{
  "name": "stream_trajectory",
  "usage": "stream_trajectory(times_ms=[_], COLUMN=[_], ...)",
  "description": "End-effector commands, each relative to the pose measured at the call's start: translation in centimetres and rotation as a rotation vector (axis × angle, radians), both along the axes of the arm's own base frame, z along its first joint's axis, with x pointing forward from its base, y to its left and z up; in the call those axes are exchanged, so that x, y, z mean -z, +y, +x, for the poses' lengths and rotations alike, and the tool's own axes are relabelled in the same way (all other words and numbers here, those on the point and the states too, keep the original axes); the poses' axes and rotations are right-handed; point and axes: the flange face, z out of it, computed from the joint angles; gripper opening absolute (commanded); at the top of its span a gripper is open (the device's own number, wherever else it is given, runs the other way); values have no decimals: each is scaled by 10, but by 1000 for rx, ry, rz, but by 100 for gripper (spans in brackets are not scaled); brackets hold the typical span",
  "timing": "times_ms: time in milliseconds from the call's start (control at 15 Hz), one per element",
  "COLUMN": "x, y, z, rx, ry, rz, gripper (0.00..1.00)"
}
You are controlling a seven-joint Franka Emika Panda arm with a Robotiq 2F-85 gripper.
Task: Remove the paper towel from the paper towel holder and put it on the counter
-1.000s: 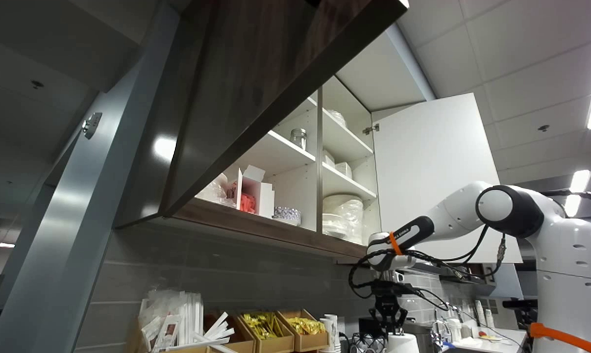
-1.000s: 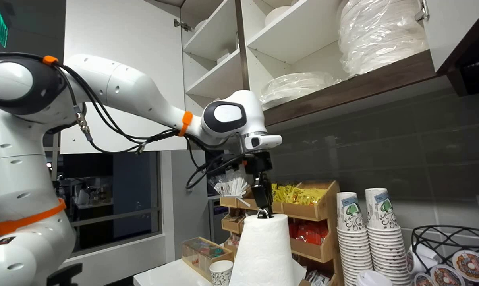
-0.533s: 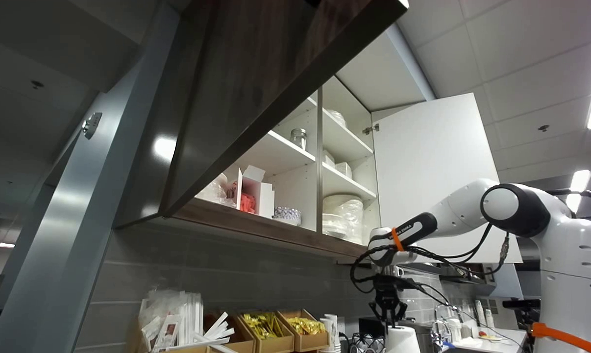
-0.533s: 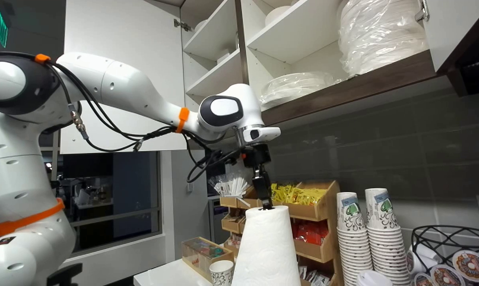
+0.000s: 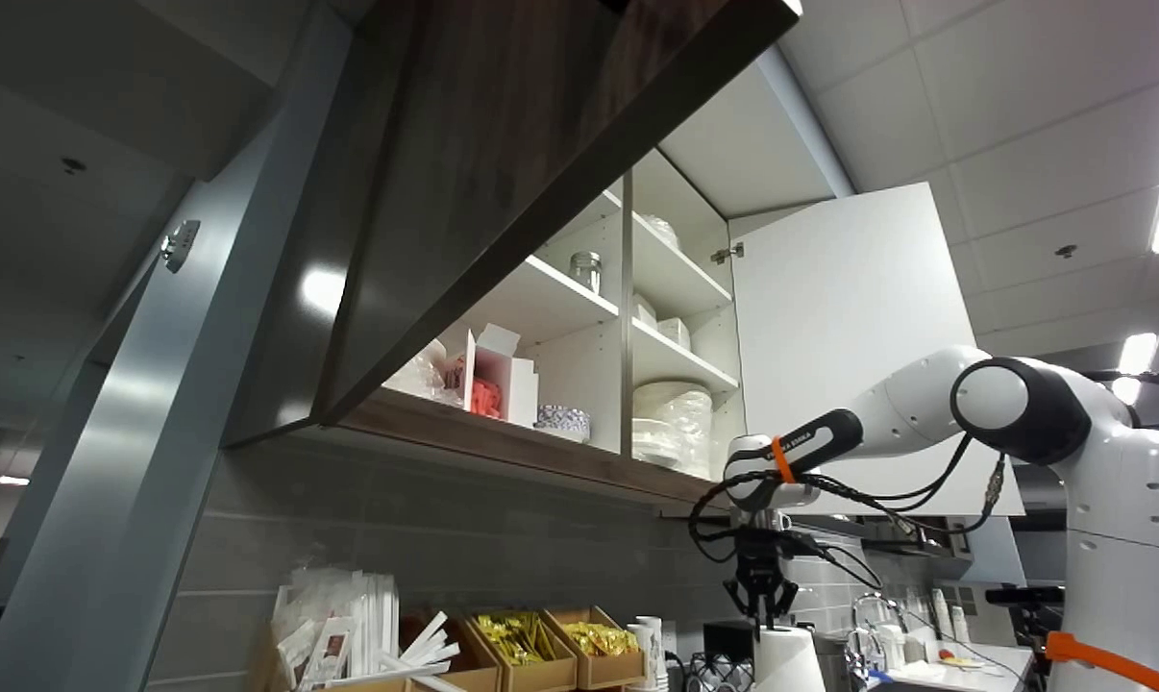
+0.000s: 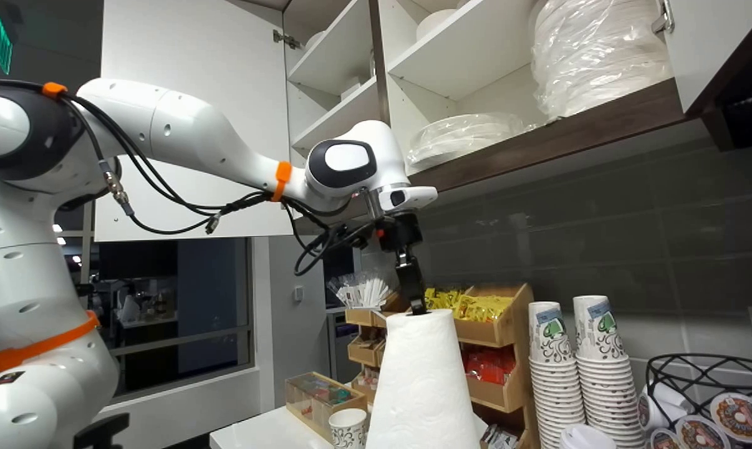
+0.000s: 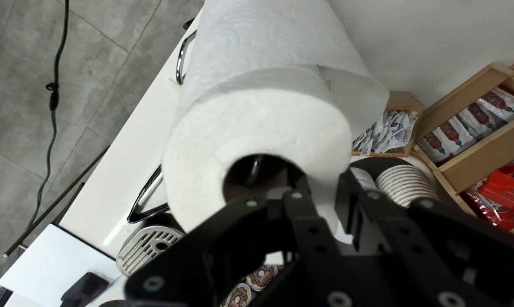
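The paper towel is a tall white roll, seen in both exterior views [image 5: 789, 663] [image 6: 423, 386] and from above in the wrist view [image 7: 257, 115]. My gripper [image 7: 324, 187] is shut on the wall of the roll at its top end. One finger is inside the dark core, the other stands outside against the roll. The gripper also shows in the exterior views [image 5: 764, 620] [image 6: 417, 308]. A metal rod of the holder [image 7: 255, 168] shows inside the core; the rest of the holder is hidden. The roll's lower end is out of view in the exterior views.
Wooden racks of packets [image 6: 488, 324] stand behind the roll, with stacked paper cups [image 6: 557, 374] and a black wire basket [image 6: 700, 368] beside. A paper cup [image 6: 348, 427] stands near the white counter [image 6: 273, 430]. The open cabinet shelf [image 6: 538, 149] hangs above.
My gripper and the roll have risen together. The holder's metal loop that showed at the core's mouth now shows down inside the roll.
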Motion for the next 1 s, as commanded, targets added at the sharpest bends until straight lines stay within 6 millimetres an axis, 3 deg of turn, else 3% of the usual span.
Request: stream_trajectory(times_ms=[0,400,933], x=[-21,-39,-102], y=[-3,-8,-3], z=[-4,-7,-18], rx=[-24,-32,-66], ry=[7,7,-27], rz=[-16,-24,-77], gripper=[5,5,5])
